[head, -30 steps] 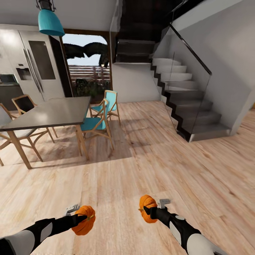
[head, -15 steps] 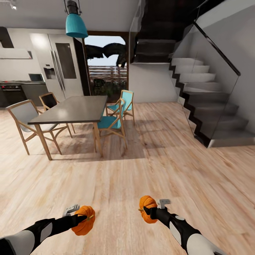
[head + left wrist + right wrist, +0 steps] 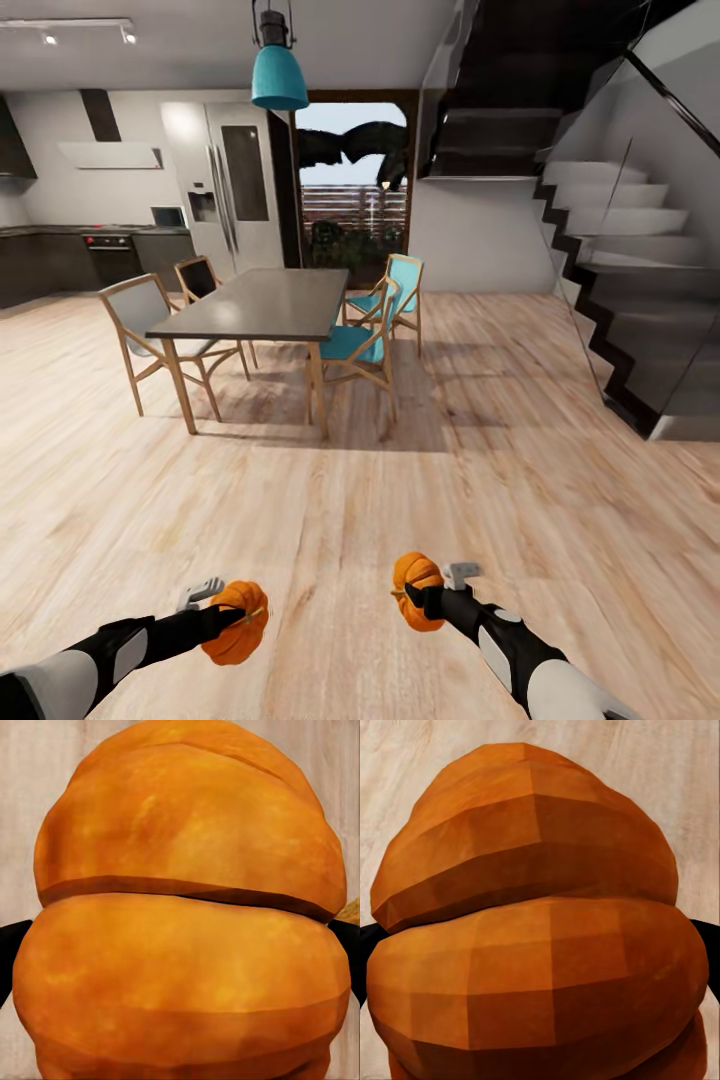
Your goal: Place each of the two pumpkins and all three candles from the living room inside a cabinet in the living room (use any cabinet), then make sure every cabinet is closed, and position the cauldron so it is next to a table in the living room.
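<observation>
Each of my grippers carries one orange ribbed pumpkin low over the wooden floor. My left gripper (image 3: pixel 236 612) is shut on the left pumpkin (image 3: pixel 238 628), which looms large in the left wrist view as an orange pumpkin (image 3: pixel 187 915) between black fingers (image 3: pixel 10 949). My right gripper (image 3: pixel 412 596) is shut on the right pumpkin (image 3: pixel 416 582), seen close in the right wrist view as a pumpkin (image 3: pixel 536 930). The candles, cabinet, cauldron and coffee table are out of view.
Ahead at the left stands a dark-topped dining table (image 3: pixel 255 305) with wooden chairs, two of them with teal seats (image 3: pixel 350 345). A glass-railed staircase (image 3: pixel 630 300) rises at the right. A kitchen with a fridge (image 3: pixel 225 195) lies behind. Bare wooden floor (image 3: pixel 330 510) stretches between.
The whole view has swung to the left: the dining table and staircase have shifted right in the picture and the kitchen has come into sight. Both arms hold their pumpkins as before.
</observation>
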### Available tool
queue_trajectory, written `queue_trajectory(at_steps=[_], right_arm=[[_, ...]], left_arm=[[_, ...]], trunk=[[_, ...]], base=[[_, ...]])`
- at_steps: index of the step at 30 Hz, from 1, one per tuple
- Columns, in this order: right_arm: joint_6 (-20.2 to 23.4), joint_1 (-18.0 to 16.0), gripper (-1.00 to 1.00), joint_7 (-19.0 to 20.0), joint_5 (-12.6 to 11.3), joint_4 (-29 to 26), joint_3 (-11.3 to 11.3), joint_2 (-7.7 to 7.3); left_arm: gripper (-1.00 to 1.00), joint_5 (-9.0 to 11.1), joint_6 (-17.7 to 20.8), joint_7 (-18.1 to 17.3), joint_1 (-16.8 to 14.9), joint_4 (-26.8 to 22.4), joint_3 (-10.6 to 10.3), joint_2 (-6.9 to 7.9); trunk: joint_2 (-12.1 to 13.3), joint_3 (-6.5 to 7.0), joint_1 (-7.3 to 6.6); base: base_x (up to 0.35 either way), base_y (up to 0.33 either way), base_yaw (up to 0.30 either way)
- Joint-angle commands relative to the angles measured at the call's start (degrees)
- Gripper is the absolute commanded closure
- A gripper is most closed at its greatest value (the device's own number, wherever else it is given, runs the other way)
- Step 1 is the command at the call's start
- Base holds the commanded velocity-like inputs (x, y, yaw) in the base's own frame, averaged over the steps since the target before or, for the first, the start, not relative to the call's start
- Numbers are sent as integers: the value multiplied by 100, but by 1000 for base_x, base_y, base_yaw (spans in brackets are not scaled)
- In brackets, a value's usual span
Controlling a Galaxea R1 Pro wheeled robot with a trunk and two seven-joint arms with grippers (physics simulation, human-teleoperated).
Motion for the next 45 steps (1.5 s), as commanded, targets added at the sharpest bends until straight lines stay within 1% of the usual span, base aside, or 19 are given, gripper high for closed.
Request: queue_trajectory(at_steps=[1,3,7,17,18,20,21,23,32,35,45], right_arm=[[0,-1,100,4,-17,10,-11,0],[-69,-1,100,4,-15,42,-11,0],[-456,-1,100,-3,-13,228,-7,0],[-501,-1,100,-5,-10,270,-4,0],[-501,-1,100,-5,15,282,-3,0],[-505,-1,100,-5,233,314,-2,0],[-512,-1,100,-5,387,321,-6,0],[-517,-1,100,-5,487,325,-10,0],[-528,-1,100,-3,491,324,-11,0],[-591,-1,100,31,451,318,-18,-29],[-605,-1,100,4,501,324,-11,0]], left_arm=[[100,15,2,3,0,-3,39,0],[100,14,2,3,-2,-3,39,0],[100,14,2,3,-2,-2,39,0],[100,12,2,6,-1,-2,39,0],[100,12,2,7,0,-2,39,0],[100,14,2,6,-1,-1,39,0],[100,15,2,7,1,-2,39,0],[100,13,2,7,-1,-2,39,0],[100,12,2,4,3,-3,39,0],[100,12,2,5,2,-2,39,0],[100,13,2,5,1,-2,39,0]], trunk=[[0,1,0],[0,1,0],[0,1,0],[0,1,0],[0,1,0],[0,-3,0],[0,-5,0],[0,-11,0],[0,-40,0],[0,-42,0],[0,-66,0]], base=[[0,0,289],[0,0,289],[0,0,289],[0,0,289],[0,0,289],[0,0,289],[0,0,289],[0,0,288],[0,0,284],[0,0,86],[0,0,246]])
